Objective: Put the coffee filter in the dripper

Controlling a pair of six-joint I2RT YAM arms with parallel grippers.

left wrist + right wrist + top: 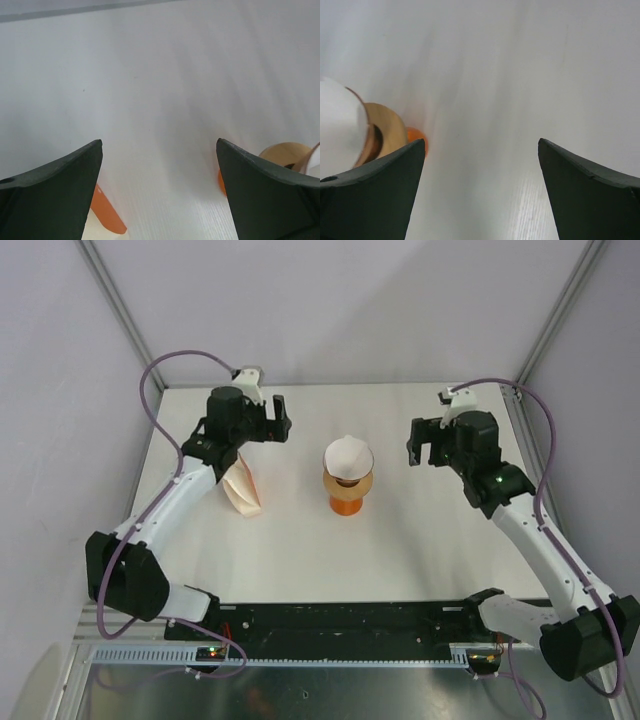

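Note:
The white paper coffee filter [347, 454] sits in the mouth of the pinkish-orange dripper [347, 480], which stands on a small orange cup [346, 503] at the table's middle. My left gripper [281, 421] is open and empty, left of the dripper and a little farther back. My right gripper [416, 445] is open and empty to the dripper's right. The right wrist view shows the filter [337, 120], the dripper's rim [387, 129] and the cup [418, 138] left of my open right gripper [480, 141]. The left wrist view shows the dripper's rim [287, 152] right of my open left gripper [160, 142].
A cream wedge-shaped stack of folded filters [243, 490] with an orange edge lies left of the dripper, under my left forearm; its orange edge [107, 215] shows in the left wrist view. White walls and metal frame posts [120, 310] bound the table.

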